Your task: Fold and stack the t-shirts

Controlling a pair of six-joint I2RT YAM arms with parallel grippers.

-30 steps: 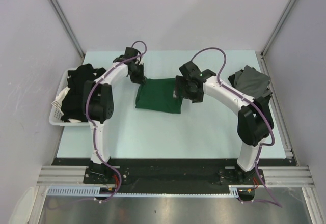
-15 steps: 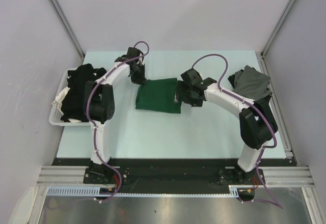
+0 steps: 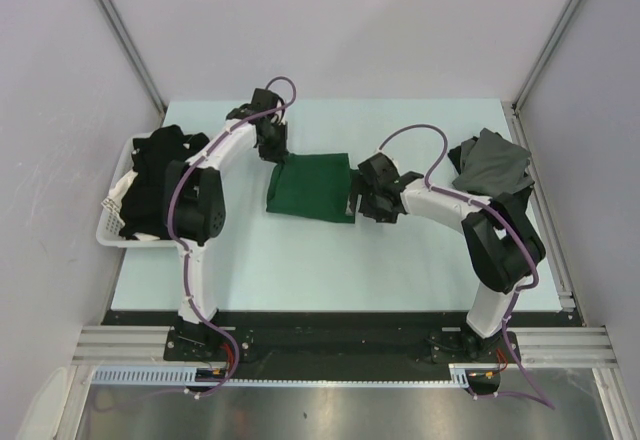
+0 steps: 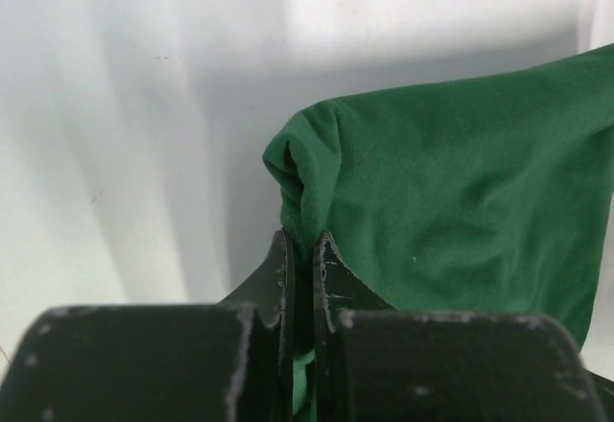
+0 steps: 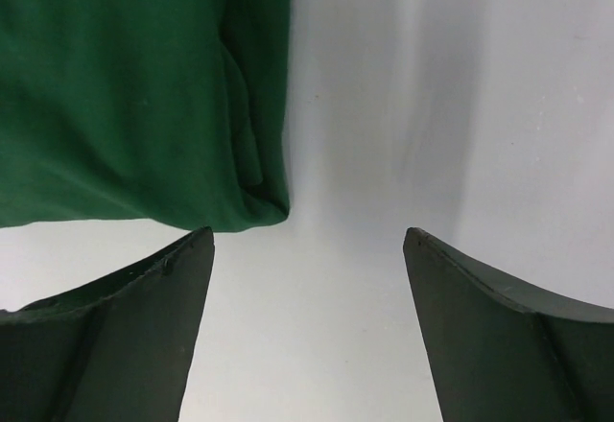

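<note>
The right gripper (image 5: pixel 307 245) is sinking beside the green t-shirt (image 3: pixel 310 188), jaws apart yet narrowing — the left gripper (image 4: pixel 302 249) is clamping its far corner, likely readying a fold.

Looks like a robotics lab test cell rather than a home or shop. Boxed in on three sides by plain pale grey panels (image 3: pixel 350 20) set in slim metal posts (image 3: pixel 119 35). Fitted with a pale work table (image 3: pixel 330 260), an aluminium rail (image 3: pixel 120 345) along its near edge, and two white arms bolted there, left arm (image 3: pixel 190 280) and right arm (image 3: pixel 487 308), trailing purple cables (image 3: pixel 413 128). Below the rail, possibly a brushed steel sheet (image 3: pixel 330 410), hard to tell from above.
</note>
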